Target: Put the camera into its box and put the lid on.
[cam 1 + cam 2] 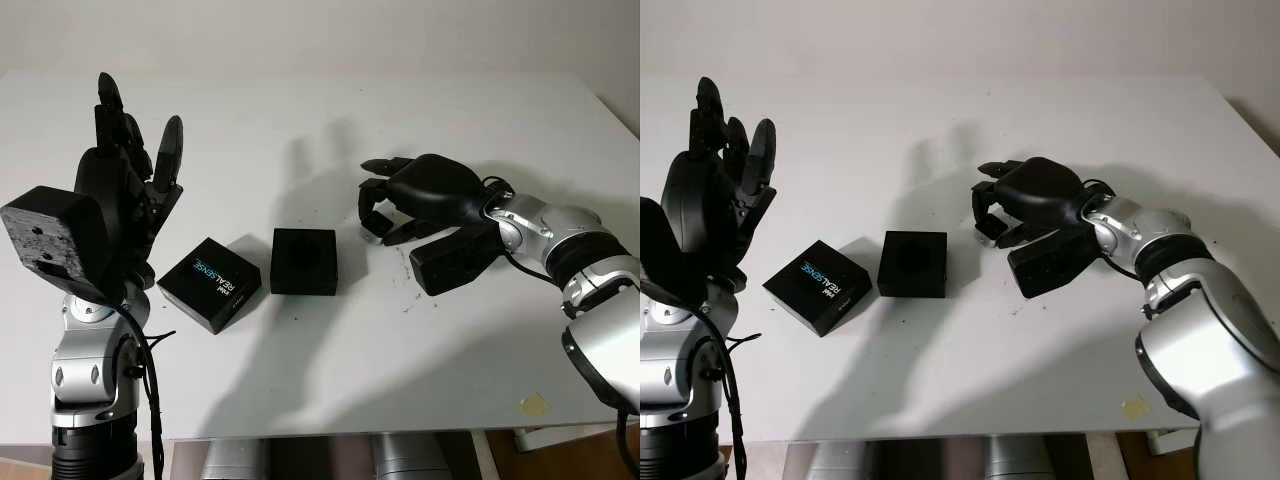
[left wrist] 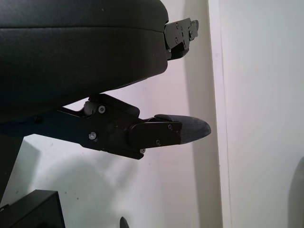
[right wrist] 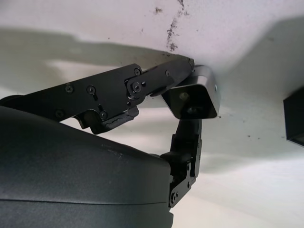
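The black open box (image 1: 304, 261) stands in the middle of the white table (image 1: 300, 130). Its lid (image 1: 210, 283), black with "REALSENSE" printed on it, lies just left of the box. To the right of the box my right hand (image 1: 385, 210) is down on the table, its fingers curled around the small silver camera (image 3: 192, 97). In the head views the camera is mostly hidden under the hand; a sliver of camera (image 1: 990, 228) peeks out between the fingers. My left hand (image 1: 130, 170) is raised above the table's left side, left of the lid, open and holding nothing.
The table's front edge runs well below the lid and box. A yellowish scrap of tape (image 1: 533, 403) sticks near the front right corner. Small dark scuff marks (image 1: 405, 275) lie beside my right wrist.
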{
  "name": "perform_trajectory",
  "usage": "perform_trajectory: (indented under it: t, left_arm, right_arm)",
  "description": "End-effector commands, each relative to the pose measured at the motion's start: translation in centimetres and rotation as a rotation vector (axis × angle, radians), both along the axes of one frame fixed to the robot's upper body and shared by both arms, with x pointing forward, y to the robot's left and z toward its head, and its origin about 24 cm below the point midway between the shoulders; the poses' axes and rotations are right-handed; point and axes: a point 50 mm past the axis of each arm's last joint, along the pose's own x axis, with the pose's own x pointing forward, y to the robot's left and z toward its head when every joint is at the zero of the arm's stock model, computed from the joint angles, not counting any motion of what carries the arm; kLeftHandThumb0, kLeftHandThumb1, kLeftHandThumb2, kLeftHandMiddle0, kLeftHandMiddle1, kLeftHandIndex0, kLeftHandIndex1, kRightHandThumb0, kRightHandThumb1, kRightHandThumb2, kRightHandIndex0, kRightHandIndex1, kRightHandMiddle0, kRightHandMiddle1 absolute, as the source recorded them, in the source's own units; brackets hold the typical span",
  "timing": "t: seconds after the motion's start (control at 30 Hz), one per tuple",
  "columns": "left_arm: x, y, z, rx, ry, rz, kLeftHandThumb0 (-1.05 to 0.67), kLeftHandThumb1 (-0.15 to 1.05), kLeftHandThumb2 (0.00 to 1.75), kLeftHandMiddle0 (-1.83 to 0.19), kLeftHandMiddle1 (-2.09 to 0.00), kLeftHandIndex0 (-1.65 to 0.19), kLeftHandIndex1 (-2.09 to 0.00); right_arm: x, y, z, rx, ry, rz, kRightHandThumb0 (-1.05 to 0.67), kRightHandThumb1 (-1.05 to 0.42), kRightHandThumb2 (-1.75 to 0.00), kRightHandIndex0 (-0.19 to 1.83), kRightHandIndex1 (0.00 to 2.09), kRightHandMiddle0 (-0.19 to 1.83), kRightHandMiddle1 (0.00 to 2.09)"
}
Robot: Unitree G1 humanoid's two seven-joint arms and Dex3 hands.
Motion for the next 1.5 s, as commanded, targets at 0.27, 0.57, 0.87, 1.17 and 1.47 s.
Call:
perform_trajectory:
  t: [0.27, 0.57, 0.87, 1.17, 1.47]
  left_arm:
    - [-0.2, -0.2, 0.2, 0.025, -0.008, 0.006, -0.52, 1.05, 0.38, 0.19, 0.0, 0.19, 0.0]
    - [-0.3, -0.2, 0.2, 0.028, -0.006, 0.004, -0.53, 1.05, 0.4, 0.19, 0.0, 0.19, 0.0]
    - [-0.3, -0.1, 0.2, 0.02, -0.007, 0.005, -0.53, 1.05, 0.39, 0.19, 0.0, 0.19, 0.0]
    - [-0.2, 0.0, 0.1, 0.035, -0.002, -0.002, -0.54, 1.05, 0.4, 0.19, 0.0, 0.19, 0.0]
    - [-0.3, -0.1, 0.1, 0.045, 0.0, -0.005, -0.52, 1.05, 0.42, 0.19, 0.0, 0.19, 0.0]
  right_arm:
    - [0.1, -1.9, -0.6, 0.279, 0.186, -0.195, -0.42, -0.96, -0.05, 0.22, 0.05, 0.41, 1.21]
    - [-0.2, -2.2, -0.7, 0.384, 0.214, -0.201, -0.41, -0.96, -0.05, 0.23, 0.06, 0.36, 1.34]
    - [-0.4, -2.2, 0.8, 0.589, 0.202, -0.151, -0.38, -0.95, -0.05, 0.24, 0.06, 0.33, 1.4]
    - [-0.7, -2.2, 4.0, 0.772, 0.075, -0.043, -0.39, -0.95, -0.06, 0.24, 0.06, 0.36, 1.4]
    - [-1.7, -1.0, 5.3, 0.932, 0.043, 0.075, -0.34, -0.94, -0.05, 0.25, 0.06, 0.35, 1.44]
